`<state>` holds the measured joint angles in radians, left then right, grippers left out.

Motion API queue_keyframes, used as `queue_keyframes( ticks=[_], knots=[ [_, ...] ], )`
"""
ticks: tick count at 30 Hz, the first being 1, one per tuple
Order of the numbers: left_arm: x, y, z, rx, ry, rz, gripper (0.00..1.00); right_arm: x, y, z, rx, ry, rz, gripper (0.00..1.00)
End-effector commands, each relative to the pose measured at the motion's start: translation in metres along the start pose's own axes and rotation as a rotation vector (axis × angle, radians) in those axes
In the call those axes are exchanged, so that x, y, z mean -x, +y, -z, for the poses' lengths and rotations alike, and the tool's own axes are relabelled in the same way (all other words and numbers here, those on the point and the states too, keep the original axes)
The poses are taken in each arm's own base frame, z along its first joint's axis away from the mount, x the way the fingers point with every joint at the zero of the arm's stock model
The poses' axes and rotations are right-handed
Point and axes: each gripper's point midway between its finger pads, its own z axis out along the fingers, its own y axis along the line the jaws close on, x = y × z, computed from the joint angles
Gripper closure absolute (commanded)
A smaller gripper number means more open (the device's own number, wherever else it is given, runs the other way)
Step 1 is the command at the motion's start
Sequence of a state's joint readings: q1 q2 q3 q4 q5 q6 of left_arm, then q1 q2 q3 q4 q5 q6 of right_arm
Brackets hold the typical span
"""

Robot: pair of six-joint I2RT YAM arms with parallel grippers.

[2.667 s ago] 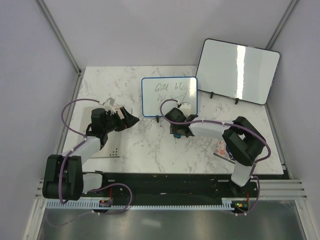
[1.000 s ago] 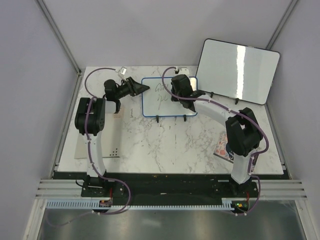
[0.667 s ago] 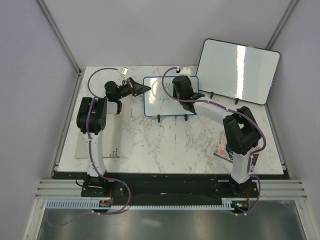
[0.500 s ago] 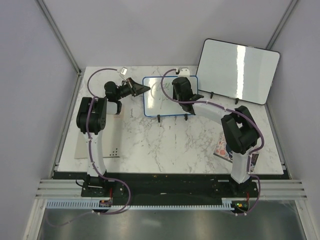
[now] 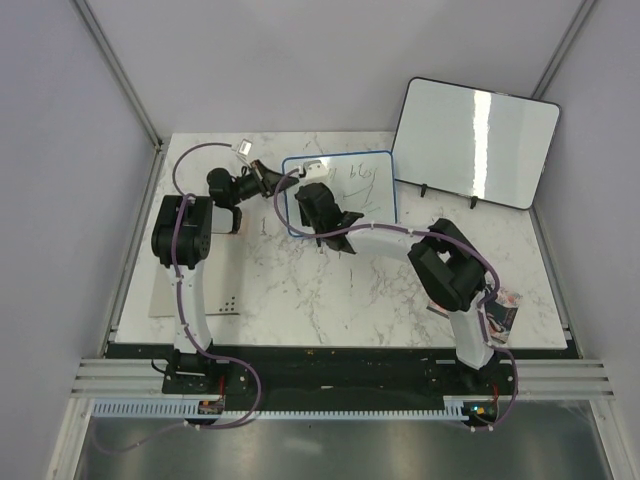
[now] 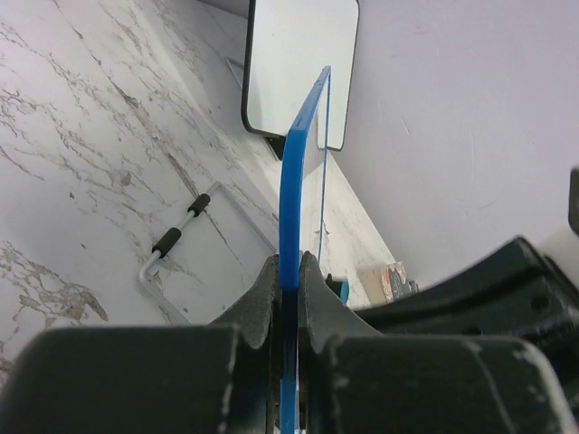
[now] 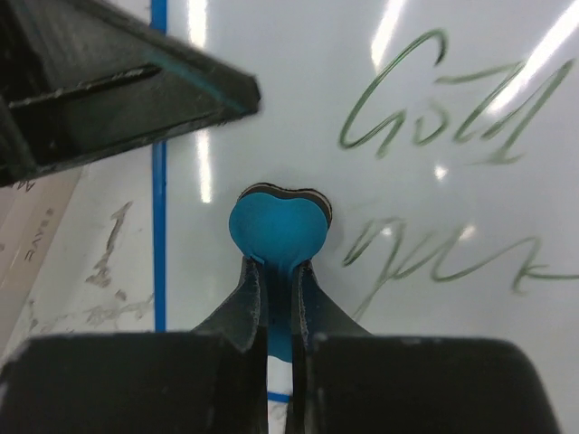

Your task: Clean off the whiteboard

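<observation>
Small whiteboard (image 5: 368, 198) stands at the back middle of the marble table (image 5: 300, 290), leaning back a little on its feet. It has a blue rounded frame (image 7: 159, 181) and a glossy white face with light glare streaks. Dark greenish handwriting (image 7: 425, 90) runs in two scrawled lines, a looping word on top and a second scribble (image 7: 443, 258) under it; in the top view the writing shows near the board's upper edge (image 5: 357, 172). Left claw (image 6: 288, 271) is clamped onto the board's left edge, with the blue frame seen edge-on (image 6: 300, 172) between the closed fingers; in the top view the same claw (image 5: 280, 183) sits at the board's left side. Right claw (image 7: 276, 271) is closed on a teal heart-shaped eraser (image 7: 276, 226) with a dark pad under it, held against the white face just left of the writing and just right of the blue frame line. In the top view the right claw (image 5: 318, 203) is over the board's left half. A white wire foot with black tips (image 6: 174, 240) rests on the table behind the board. A larger black-framed board (image 5: 475, 140) stands just beside it, back right.
</observation>
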<state>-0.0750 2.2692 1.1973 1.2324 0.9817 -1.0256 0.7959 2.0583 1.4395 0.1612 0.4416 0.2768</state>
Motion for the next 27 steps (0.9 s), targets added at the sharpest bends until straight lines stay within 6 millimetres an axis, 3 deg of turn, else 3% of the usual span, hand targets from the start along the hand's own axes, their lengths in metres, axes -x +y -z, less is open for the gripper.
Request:
queue_keyframes(
  ticks=[1,4,6,8,9,13,17,20,27],
  knots=[
    [-0.016,-0.008,0.002,-0.018,0.06,-0.031,0.98,-0.054,-0.013,0.004,-0.088,0.135,-0.036,1.0],
    [-0.015,-0.011,0.003,-0.016,0.065,-0.035,0.98,-0.053,-0.062,0.016,-0.241,0.117,-0.095,1.0],
    [-0.015,-0.013,0.003,-0.012,0.073,-0.03,0.98,-0.047,-0.108,0.027,-0.351,0.094,-0.143,1.0],
    [-0.014,-0.015,0.004,-0.016,0.076,-0.036,0.98,-0.039,-0.135,0.031,-0.395,0.07,-0.18,1.0],
    [-0.015,-0.015,0.004,-0.017,0.078,-0.036,0.98,-0.034,-0.159,0.037,-0.437,0.053,-0.196,1.0],
    [-0.017,-0.016,0.005,-0.017,0.081,-0.031,0.98,-0.016,-0.186,0.038,-0.455,-0.004,-0.172,1.0],
    [-0.02,-0.014,0.007,-0.016,0.085,-0.023,0.98,-0.009,-0.163,0.021,-0.34,-0.016,-0.167,1.0],
    [-0.022,-0.017,0.007,-0.024,0.095,-0.026,0.98,-0.013,-0.125,0.013,-0.221,-0.015,-0.144,1.0],
    [-0.026,-0.018,0.007,-0.031,0.112,-0.02,0.98,-0.045,-0.005,0.008,0.072,0.051,-0.075,1.0]
  ],
)
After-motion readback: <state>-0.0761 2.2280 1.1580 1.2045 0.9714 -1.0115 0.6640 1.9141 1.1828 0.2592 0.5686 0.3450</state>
